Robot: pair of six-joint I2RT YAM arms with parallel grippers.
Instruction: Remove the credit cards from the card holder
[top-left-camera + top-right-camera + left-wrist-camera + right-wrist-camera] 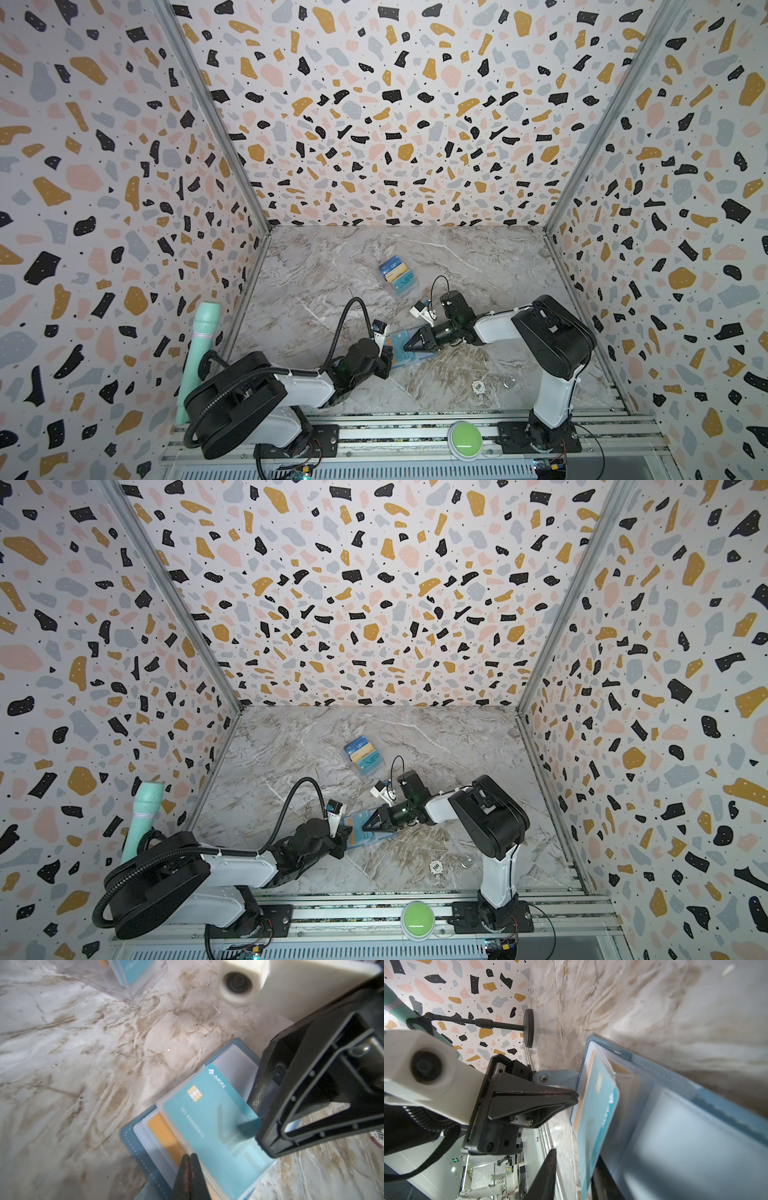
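The card holder (400, 362) (133, 1145) lies open on the marble near the front middle, its clear sleeve pages showing. A teal credit card (207, 1122) (598, 1109) sticks partly out of a sleeve, and a yellow-tan card (164, 1136) sits in the page beneath. My left gripper (190, 1156) (389, 356) is shut with its tips pressed down on the sleeve pages at the holder's edge. From the opposite side my right gripper (575, 1172) (406, 347) stands open astride the teal card's edge: one finger lies behind the card, the other is apart from it.
A clear acrylic stand (398, 276) (363, 756) with several cards stands farther back at the middle. A mint microphone (199, 345) on a black stand is at the left wall. A green button (464, 436), a small round token (478, 387) and a metal ring (508, 380) lie near the front.
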